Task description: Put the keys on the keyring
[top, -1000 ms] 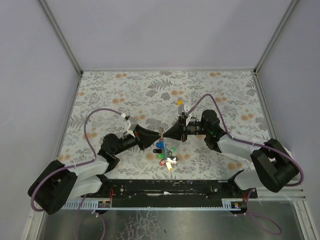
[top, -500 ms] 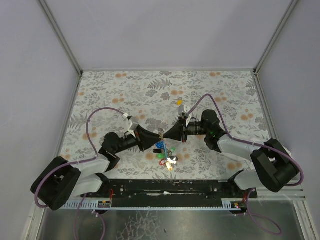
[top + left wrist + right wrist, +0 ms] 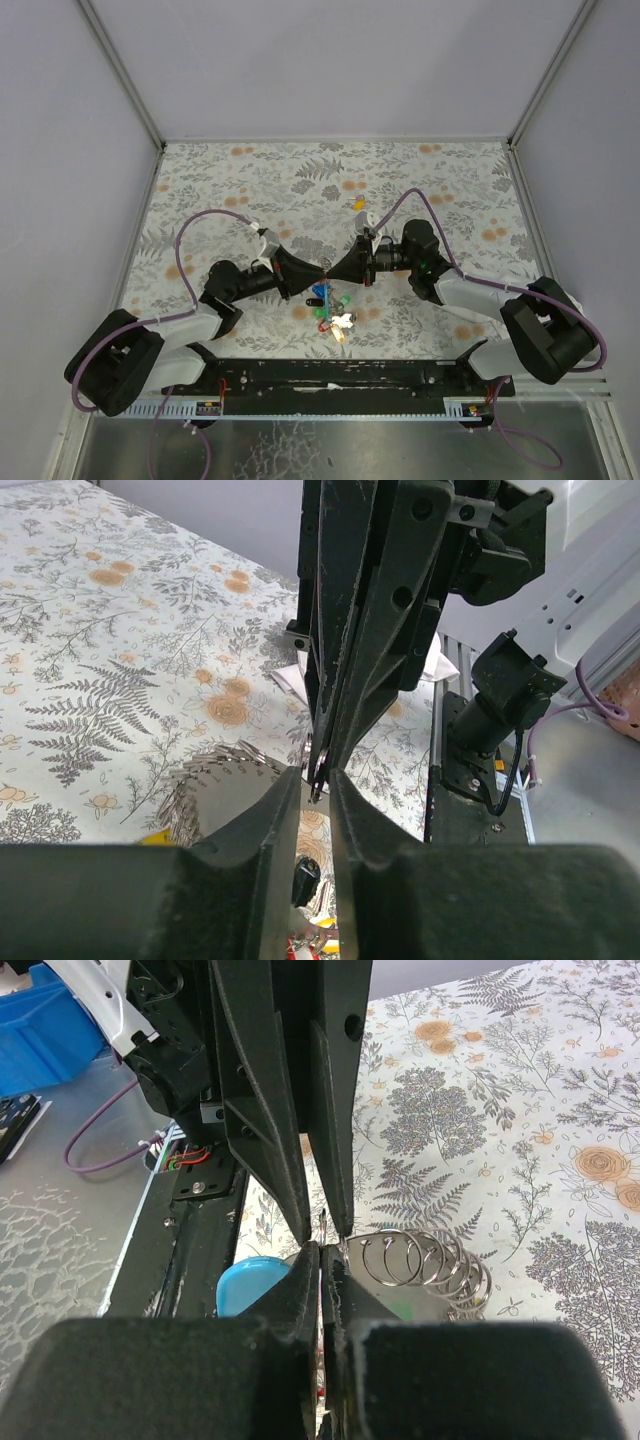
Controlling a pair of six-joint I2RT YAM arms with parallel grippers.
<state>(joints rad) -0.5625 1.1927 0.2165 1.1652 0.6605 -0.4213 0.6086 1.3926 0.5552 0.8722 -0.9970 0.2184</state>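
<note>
Right gripper [image 3: 320, 1252]: jaws pressed together, seemingly on keyring [image 3: 325, 267], bracing it above keys [image 3: 331, 306]; left gripper [image 3: 317, 780] tip-to-tip opposite, grasp indiscernible.

The top camera looks steeply down from above and behind the bases, far enough back to take in the whole table [image 3: 250, 170]. Each wrist camera sits close behind its own fingers. One looks out past the left gripper [image 3: 316, 780], the other past the right gripper [image 3: 321, 1252], facing each other. All three views share the spot where the tips meet.
</note>
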